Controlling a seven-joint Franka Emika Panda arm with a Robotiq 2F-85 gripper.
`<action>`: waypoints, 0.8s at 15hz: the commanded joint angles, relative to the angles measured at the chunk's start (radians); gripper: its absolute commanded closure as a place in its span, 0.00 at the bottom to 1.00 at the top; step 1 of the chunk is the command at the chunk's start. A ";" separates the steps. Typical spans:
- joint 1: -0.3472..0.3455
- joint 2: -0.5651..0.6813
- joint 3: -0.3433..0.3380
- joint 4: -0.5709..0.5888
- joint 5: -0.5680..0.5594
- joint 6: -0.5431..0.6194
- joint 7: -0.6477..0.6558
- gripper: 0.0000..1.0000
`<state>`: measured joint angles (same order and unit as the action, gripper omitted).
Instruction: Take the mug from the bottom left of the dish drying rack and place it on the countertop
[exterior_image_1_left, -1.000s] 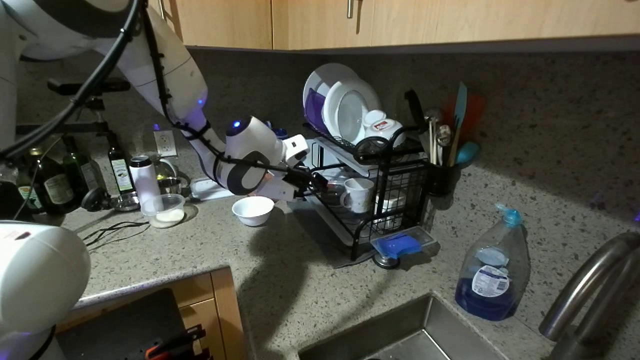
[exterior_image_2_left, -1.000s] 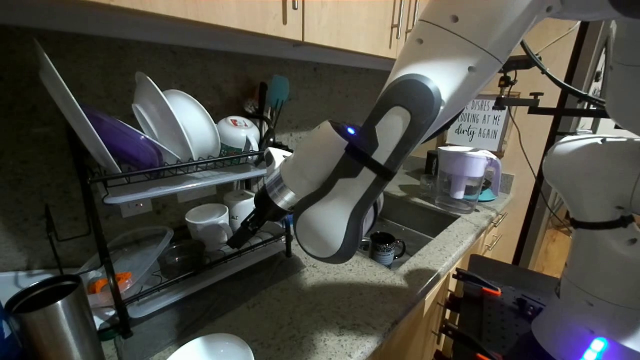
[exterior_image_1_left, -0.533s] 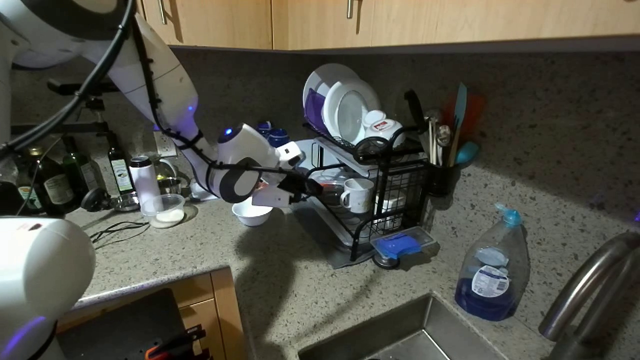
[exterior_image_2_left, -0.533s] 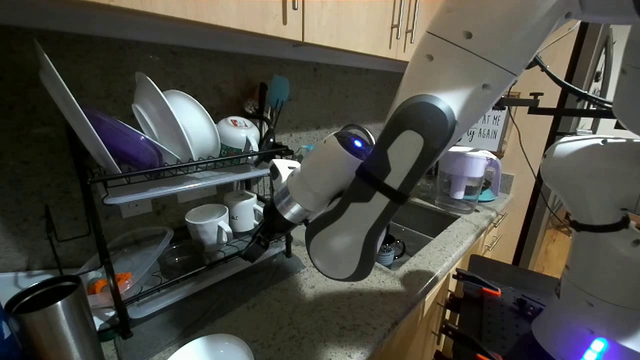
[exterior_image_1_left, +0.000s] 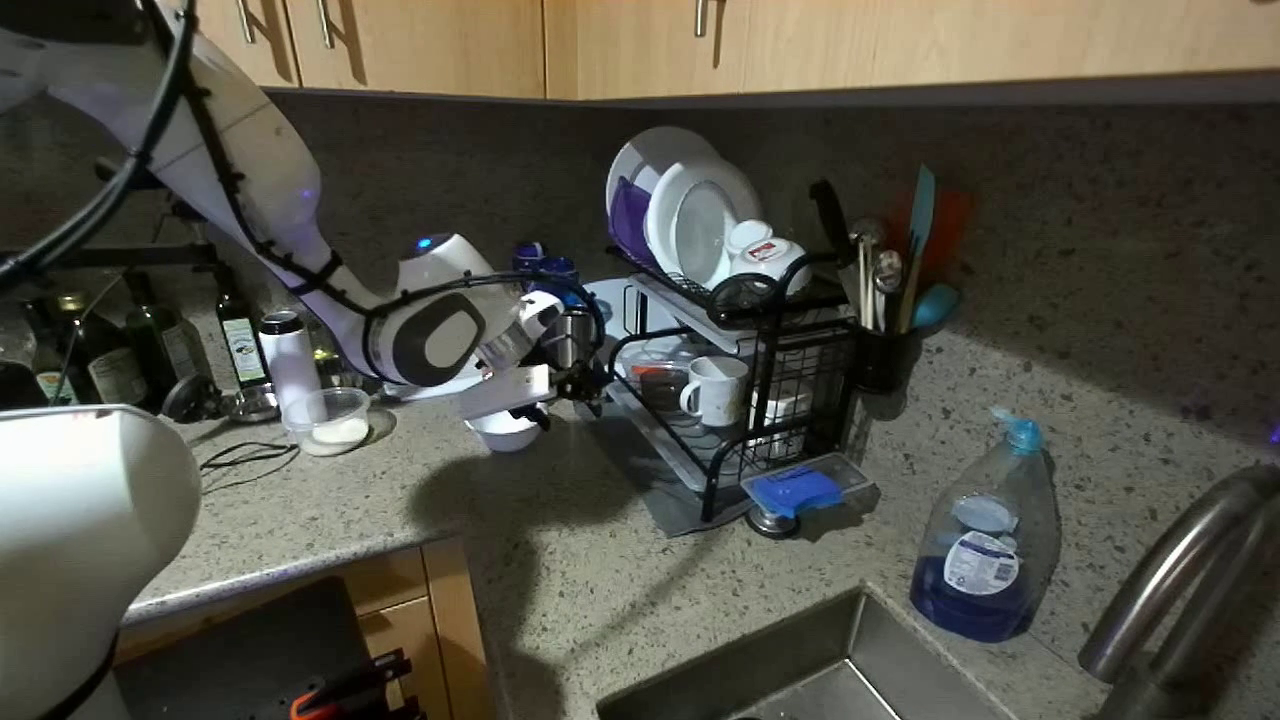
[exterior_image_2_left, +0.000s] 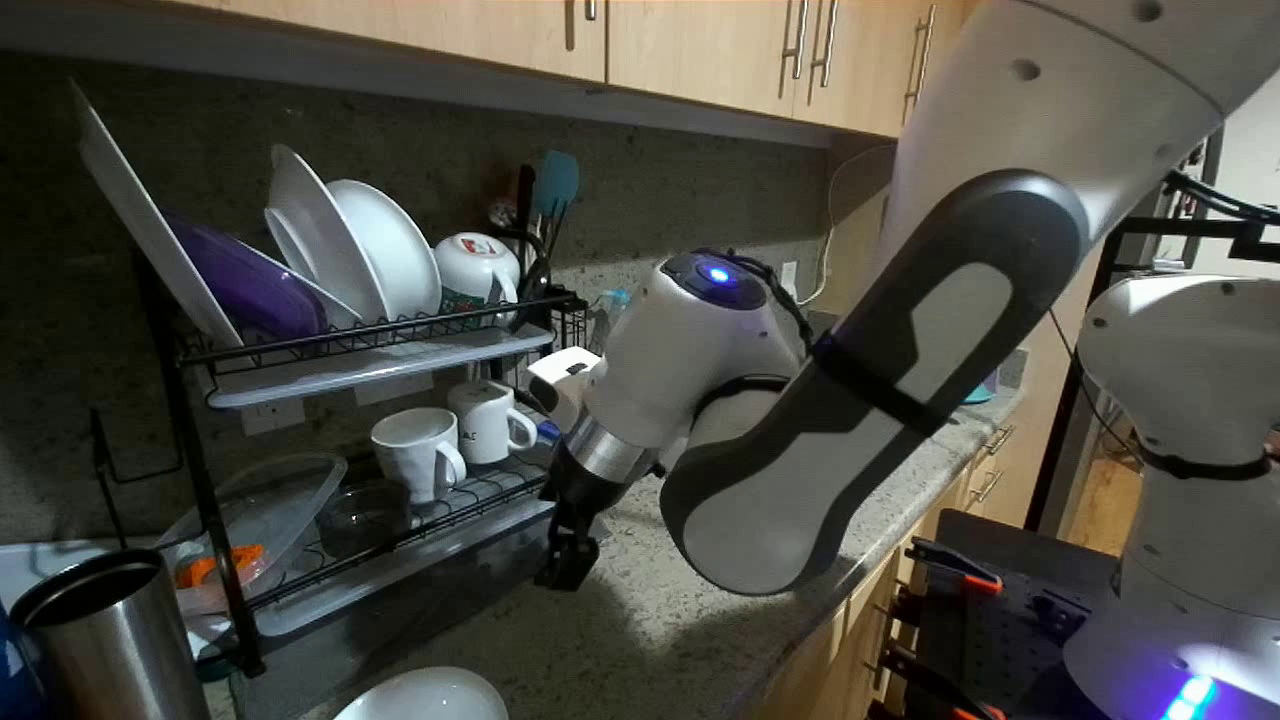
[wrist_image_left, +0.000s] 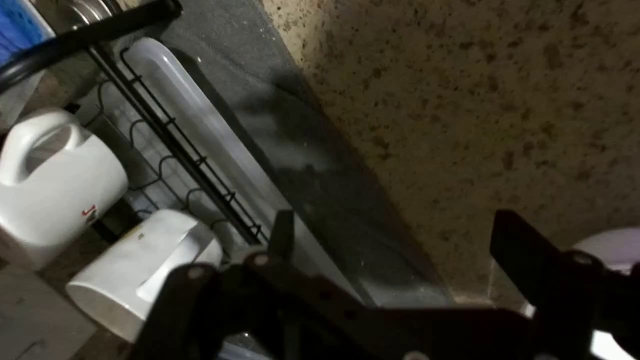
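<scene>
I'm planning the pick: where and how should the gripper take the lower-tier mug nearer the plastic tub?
Probably the handle of the mug, from the open front of the dish drying rack: it juts toward that side, and the upper tier overhead likely hinders coming from above.

The dish drying rack (exterior_image_1_left: 765, 362) is black, the countertop (exterior_image_1_left: 345, 505) speckled grey-beige, the mug (exterior_image_1_left: 720, 390) apparently whitish.
</scene>
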<state>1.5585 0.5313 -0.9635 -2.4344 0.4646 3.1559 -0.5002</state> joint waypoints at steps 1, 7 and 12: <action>0.180 0.017 -0.185 0.001 -0.095 -0.202 -0.050 0.00; 0.241 -0.074 -0.292 0.066 -0.683 -0.519 0.115 0.00; 0.152 -0.213 -0.172 0.130 -1.002 -0.733 0.137 0.00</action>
<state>1.7735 0.4316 -1.2128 -2.3377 -0.4019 2.5389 -0.3647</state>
